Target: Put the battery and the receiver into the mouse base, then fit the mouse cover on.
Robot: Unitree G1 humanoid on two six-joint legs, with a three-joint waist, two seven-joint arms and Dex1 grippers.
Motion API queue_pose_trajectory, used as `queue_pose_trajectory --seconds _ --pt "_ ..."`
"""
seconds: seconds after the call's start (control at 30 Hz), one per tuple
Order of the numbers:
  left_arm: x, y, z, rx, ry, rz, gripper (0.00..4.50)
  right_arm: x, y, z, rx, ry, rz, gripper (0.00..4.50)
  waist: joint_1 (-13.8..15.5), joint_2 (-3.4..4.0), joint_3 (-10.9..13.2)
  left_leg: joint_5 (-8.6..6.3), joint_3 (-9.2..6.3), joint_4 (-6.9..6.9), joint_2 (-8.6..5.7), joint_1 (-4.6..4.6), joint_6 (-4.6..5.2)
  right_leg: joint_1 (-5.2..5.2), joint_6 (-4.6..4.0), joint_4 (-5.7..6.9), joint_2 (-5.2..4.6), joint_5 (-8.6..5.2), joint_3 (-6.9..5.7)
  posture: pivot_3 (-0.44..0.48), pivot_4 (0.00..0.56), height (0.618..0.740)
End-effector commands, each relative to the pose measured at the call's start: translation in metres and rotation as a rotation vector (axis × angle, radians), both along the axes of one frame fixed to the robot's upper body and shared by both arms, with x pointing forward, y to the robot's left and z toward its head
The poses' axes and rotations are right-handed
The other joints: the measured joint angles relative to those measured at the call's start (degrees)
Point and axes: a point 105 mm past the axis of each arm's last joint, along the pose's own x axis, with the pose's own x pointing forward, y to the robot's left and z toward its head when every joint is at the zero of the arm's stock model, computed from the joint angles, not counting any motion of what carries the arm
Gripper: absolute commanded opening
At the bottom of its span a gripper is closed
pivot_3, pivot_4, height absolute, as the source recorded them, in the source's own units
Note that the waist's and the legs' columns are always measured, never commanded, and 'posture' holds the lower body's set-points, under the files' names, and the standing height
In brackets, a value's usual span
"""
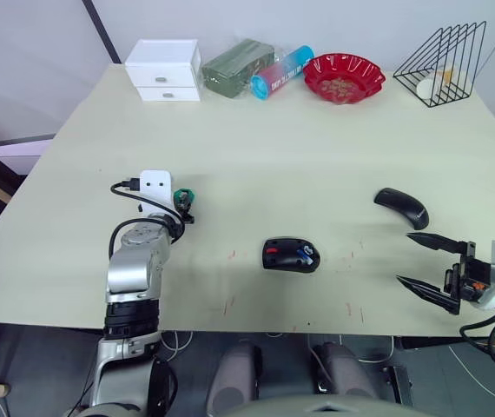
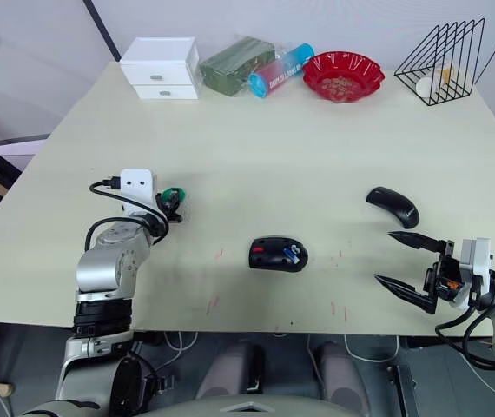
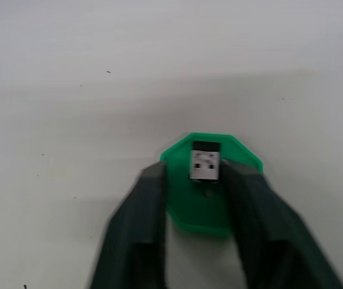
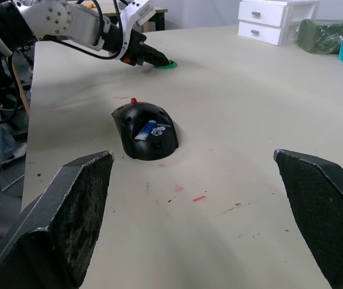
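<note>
The black mouse base [image 1: 291,255] lies open at the table's front middle, red parts showing inside. The battery [image 1: 300,254], white with a blue end, sits in it. The glossy black mouse cover [image 1: 401,207] rests to the base's right, further back. The receiver [image 3: 205,164], a small black piece with a silver plug, stands on a green disc [image 3: 198,205] at the left. My left gripper [image 1: 184,201] is down at the disc, nearly shut, one finger on each side of the receiver. My right gripper [image 1: 404,257] hovers open near the front right edge, in front of the cover.
Along the far edge stand a white drawer box [image 1: 164,69], a green pack [image 1: 236,67], a blue and pink tube [image 1: 280,72], a red bowl [image 1: 344,76] and a black wire rack [image 1: 443,62]. Bare tabletop separates the disc, base and cover.
</note>
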Motion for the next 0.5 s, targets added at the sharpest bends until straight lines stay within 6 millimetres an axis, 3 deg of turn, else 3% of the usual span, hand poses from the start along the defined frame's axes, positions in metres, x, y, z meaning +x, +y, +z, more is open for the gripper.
queue_pose_trajectory --seconds 0.03,0.5 --pt "0.0005 0.0038 0.0010 0.007 0.002 0.007 0.03 0.0004 -0.0053 0.0097 -0.013 -0.051 -0.014 4.50 0.0 0.01 0.0 0.00 0.00 0.00 0.00 0.00 0.00 0.00 0.00 0.00 0.00 0.00 0.00 0.000 0.150 0.740" --pt "-0.0007 0.0081 0.0046 0.017 -0.008 0.001 0.03 0.0004 -0.0044 0.0118 0.000 -0.058 -0.002 4.50 0.0 0.01 0.0 0.00 0.00 0.00 0.00 0.00 0.00 0.00 0.00 0.00 0.00 0.00 0.00 0.000 0.150 0.740"
